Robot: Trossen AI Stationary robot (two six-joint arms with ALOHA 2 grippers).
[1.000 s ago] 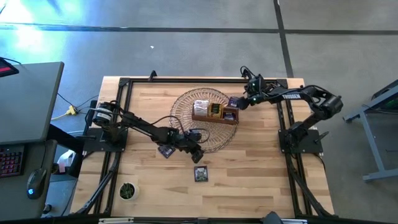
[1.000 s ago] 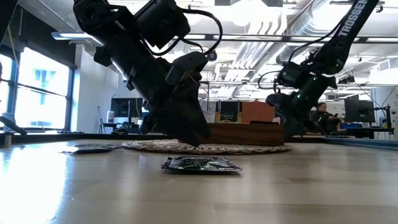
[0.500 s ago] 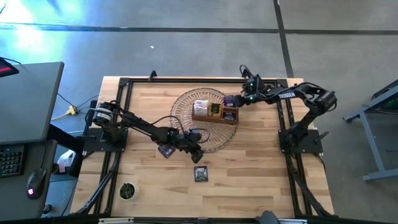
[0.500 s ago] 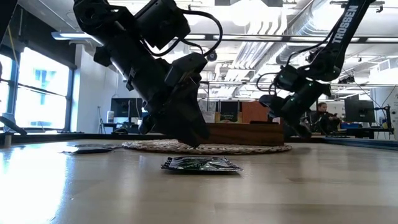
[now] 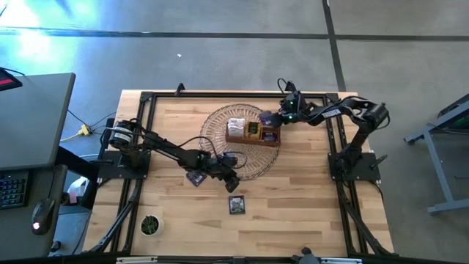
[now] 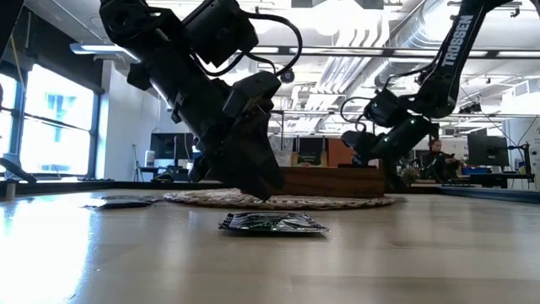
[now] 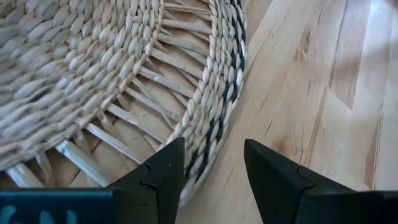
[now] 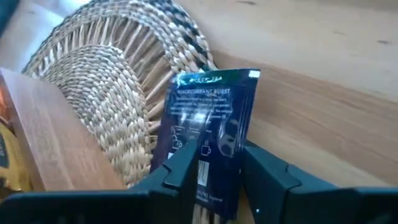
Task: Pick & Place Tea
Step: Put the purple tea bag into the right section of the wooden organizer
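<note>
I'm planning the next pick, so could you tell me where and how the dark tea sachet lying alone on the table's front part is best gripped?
The dark tea sachet lies flat on the bare wooden table, with nothing beside it. I would come straight down from above and pinch across two opposite edges, fingers nearly touching the wood, since its thin profile in the low view leaves no side face to grab.

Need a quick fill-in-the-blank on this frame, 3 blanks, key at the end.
1. The right tool is shut on a dark ___.
2. The wooden box sits on the woven ___.
3. The left tool is open beside the basket's ___, holding nothing.

Missing words: sachet; basket; rim
</note>
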